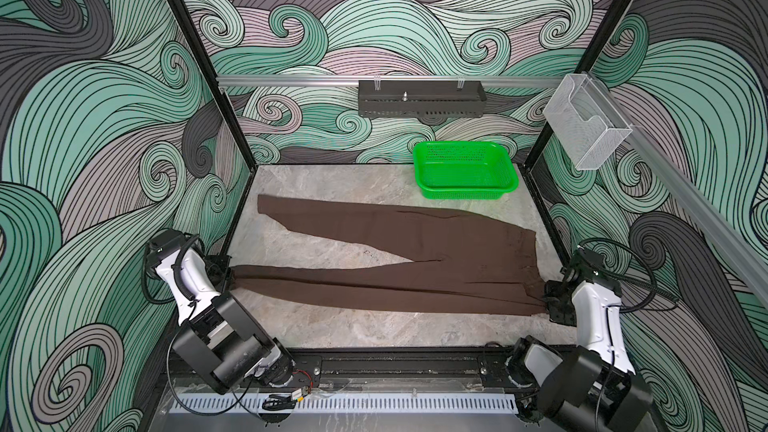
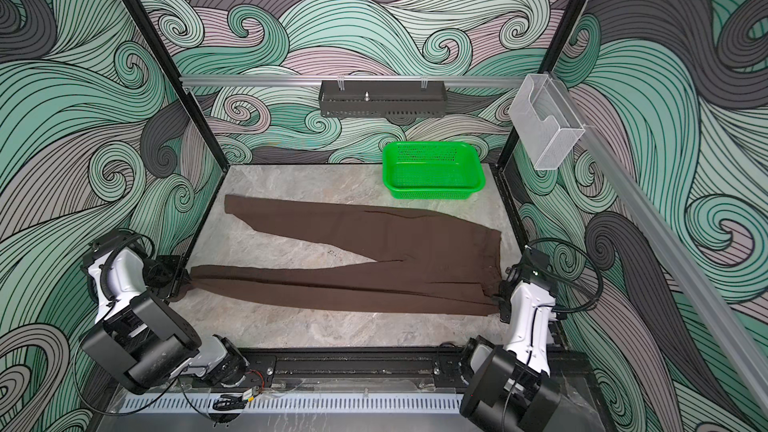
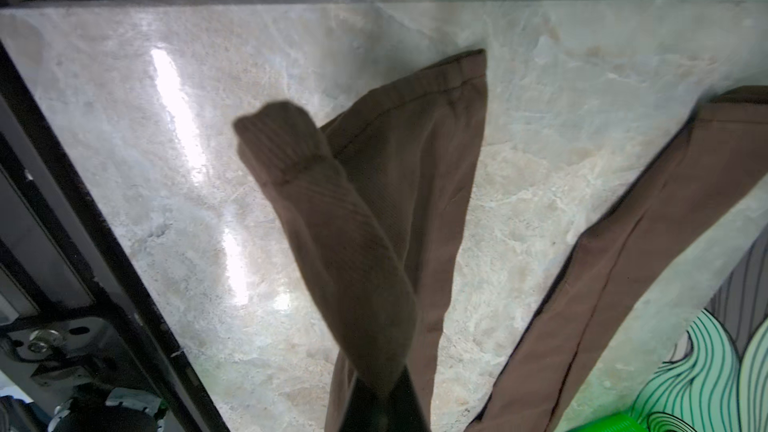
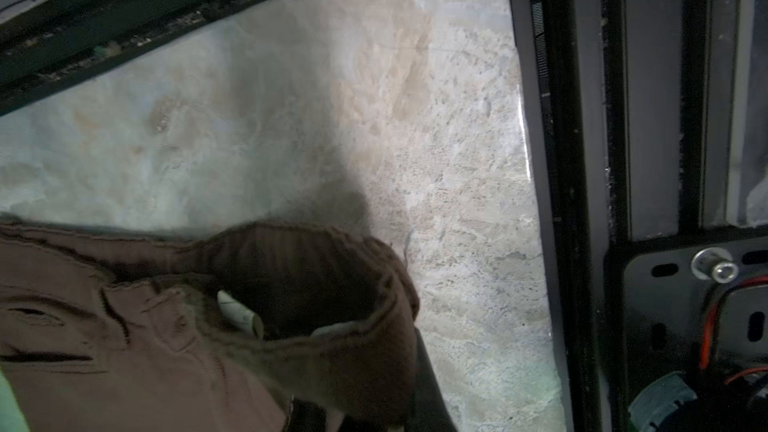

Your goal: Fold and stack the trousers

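The dark brown trousers (image 1: pixel 415 238) (image 2: pixel 395 243) lie spread flat on the marble table in both top views, waist to the right, the two legs splayed in a V toward the left. My left gripper (image 1: pixel 228 274) (image 2: pixel 185 280) is shut on the hem end of the near leg. In the left wrist view that leg (image 3: pixel 353 222) hangs folded from the left gripper (image 3: pixel 384 409). My right gripper (image 1: pixel 548 299) (image 2: pixel 500 299) is shut on the near corner of the waist. The right wrist view shows the waistband (image 4: pixel 316 284) bunched open, pale lining inside, pinched in the right gripper (image 4: pixel 357 417).
A bright green perforated basket (image 1: pixel 465 170) (image 2: pixel 432 170) stands at the back right of the table (image 1: pixel 332 326). Black frame rails run along the table's left, right and front edges. A dark shelf (image 1: pixel 419 99) and a clear holder (image 1: pixel 586 126) hang on the upper rails.
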You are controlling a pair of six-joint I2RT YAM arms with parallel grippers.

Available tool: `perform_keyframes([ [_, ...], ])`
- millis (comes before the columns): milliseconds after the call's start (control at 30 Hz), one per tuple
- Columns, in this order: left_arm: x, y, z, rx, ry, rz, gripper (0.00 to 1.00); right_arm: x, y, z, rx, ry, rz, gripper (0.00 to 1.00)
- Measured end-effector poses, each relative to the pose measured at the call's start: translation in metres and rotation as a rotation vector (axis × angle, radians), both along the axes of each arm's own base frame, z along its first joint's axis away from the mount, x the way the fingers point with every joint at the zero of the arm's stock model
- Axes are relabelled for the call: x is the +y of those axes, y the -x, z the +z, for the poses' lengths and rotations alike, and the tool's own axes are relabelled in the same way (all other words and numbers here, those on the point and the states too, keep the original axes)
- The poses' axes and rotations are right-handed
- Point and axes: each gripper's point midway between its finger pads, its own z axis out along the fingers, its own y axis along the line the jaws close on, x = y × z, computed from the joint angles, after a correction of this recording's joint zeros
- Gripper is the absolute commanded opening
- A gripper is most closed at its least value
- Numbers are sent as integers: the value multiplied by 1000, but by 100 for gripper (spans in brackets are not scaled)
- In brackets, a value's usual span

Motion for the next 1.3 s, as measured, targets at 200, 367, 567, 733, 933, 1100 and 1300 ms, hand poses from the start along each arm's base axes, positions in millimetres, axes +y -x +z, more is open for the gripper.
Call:
perform_keyframes([
  [200, 1, 7, -5, 35, -17, -25, 7, 0, 11, -4, 6, 25, 4, 0],
  [367, 4, 11, -6, 50, -38, -52, 18, 2, 18, -6, -4, 44, 3, 0],
  [567, 12, 14, 1, 48, -60, -62, 32, 2, 21, -1, -22, 66, 16, 46],
  [733, 19, 2, 29, -13, -92, -72, 34, 4, 14, 11, -47, 57, 48, 71],
  [933, 10, -13, 42, -119, -86, -91, 30, 10, -20, 48, -150, 80, 174, 69],
  [1100, -12, -20, 3, -61, 21, -125, 22, 36, -46, 43, -178, 32, 321, 62],
  [1300, -33, -46, -18, -36, 42, -212, 19, 65, -82, 14, -136, -66, 447, 58],
])
